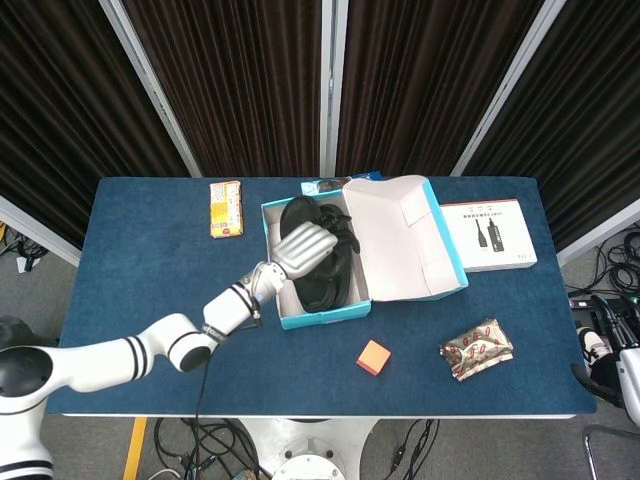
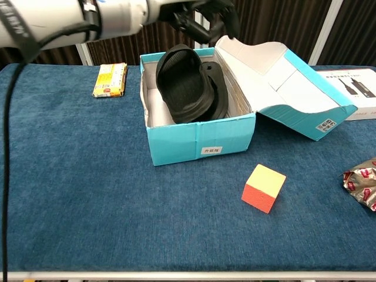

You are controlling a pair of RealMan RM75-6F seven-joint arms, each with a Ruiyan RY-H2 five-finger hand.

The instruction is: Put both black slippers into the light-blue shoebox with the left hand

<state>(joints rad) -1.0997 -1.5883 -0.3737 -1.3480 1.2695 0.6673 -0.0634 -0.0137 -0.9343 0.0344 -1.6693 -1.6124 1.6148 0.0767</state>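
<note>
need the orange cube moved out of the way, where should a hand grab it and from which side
Pinch the orange cube across two opposite side faces, coming straight down from above. It sits flat on the table with open cloth all round, and its flat parallel sides suit opposed fingers.

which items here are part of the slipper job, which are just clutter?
Job:
black slippers, both in the box
light-blue shoebox
left hand, above the box, holding nothing

Clutter:
orange cube
yellow packet
white product box
crumpled wrapper
</note>
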